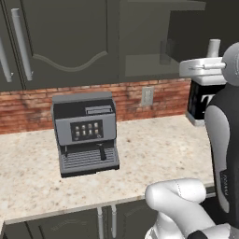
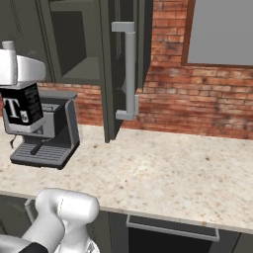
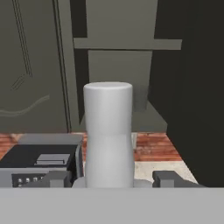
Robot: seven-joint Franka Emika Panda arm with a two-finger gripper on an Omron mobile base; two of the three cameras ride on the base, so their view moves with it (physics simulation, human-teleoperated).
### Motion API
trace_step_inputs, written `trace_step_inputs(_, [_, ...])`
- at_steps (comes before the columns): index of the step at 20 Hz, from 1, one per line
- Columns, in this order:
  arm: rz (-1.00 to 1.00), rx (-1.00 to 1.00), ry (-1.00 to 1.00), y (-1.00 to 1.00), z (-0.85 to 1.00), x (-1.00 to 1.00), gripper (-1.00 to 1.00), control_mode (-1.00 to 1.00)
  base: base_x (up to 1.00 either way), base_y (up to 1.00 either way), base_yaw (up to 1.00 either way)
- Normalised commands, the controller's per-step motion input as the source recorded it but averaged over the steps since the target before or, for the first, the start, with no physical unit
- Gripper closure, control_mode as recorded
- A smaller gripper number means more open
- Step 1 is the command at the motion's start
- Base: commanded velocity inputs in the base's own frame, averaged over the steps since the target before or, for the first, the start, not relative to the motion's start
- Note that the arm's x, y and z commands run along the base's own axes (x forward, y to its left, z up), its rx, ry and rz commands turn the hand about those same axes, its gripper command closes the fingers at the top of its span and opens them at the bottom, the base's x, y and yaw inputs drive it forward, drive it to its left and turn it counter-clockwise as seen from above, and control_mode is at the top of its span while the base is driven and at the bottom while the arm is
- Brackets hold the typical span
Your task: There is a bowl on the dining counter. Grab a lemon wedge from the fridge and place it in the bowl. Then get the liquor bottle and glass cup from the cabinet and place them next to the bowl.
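Small squarish liquor bottle [image 1: 200, 101] with pale body, black label and large white lettering: at the right edge of the left base view, upright, lifted clear of the table. Same bottle at the far left of the right base view [image 2: 22, 106], hanging in front of the upper part of the coffee machine, white "T" legible on the label. Short narrow neck rising above the white hand in both base views; in the hand view, seen as a pale cylinder in the centre of the frame [image 3: 108, 131].

End effector [image 3: 112, 178]: clamped around the bottle's shoulders, jaws held fairly wide by its body, one dark finger tip [image 3: 57, 178] at lower left of the neck and one at lower right.

Beige speckled stone table [image 1: 154, 149]: across the middle of the left base view, running to the right edge of the right base view.

Boxy grey coffee machine [image 1: 86, 133] with dark front panel and slotted drip tray: standing on the table, left of centre in the left base view.

Red brick wall [image 1: 28, 109]: directly behind the table, bearing a pale wall outlet [image 1: 147, 95].

Dark grey upper cabinet, door [image 2: 111, 69] swung open with long grey bar handle [image 2: 129, 69]: upper centre of the right base view. Shelf [image 3: 127, 43] of the open compartment: top centre of the hand view.
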Motion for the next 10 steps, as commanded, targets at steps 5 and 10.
trace_step_inputs(5, [0.0,0.0,0.05,0.0,-0.05,0.0,1.0,-1.0,0.0,0.0,0.0])
trace_step_inputs(10, [0.0,0.0,0.0,0.0,-0.01,-0.03,1.0,1.0,-0.71,0.0,0.0])
